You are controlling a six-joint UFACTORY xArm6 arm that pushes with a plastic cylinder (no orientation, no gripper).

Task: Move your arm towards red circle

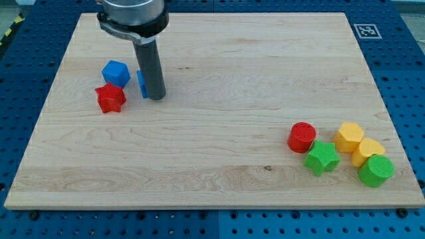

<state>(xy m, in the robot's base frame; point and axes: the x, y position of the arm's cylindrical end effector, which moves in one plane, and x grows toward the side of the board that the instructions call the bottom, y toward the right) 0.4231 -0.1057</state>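
The red circle [301, 137] lies on the wooden board [219, 73] at the view's lower right, touching a green star [322, 158]. My tip [156, 97] stands at the view's upper left, far from the red circle. It is right against a blue block [141, 83] that the rod partly hides. A blue cube-like block [115, 72] and a red star [110, 98] lie just left of the tip.
A yellow hexagon-like block [348, 136], a second yellow block [367, 151] and a green circle [376, 170] cluster right of the red circle. A black and white marker tag [366, 30] sits at the board's upper right corner. A blue pegboard surrounds the board.
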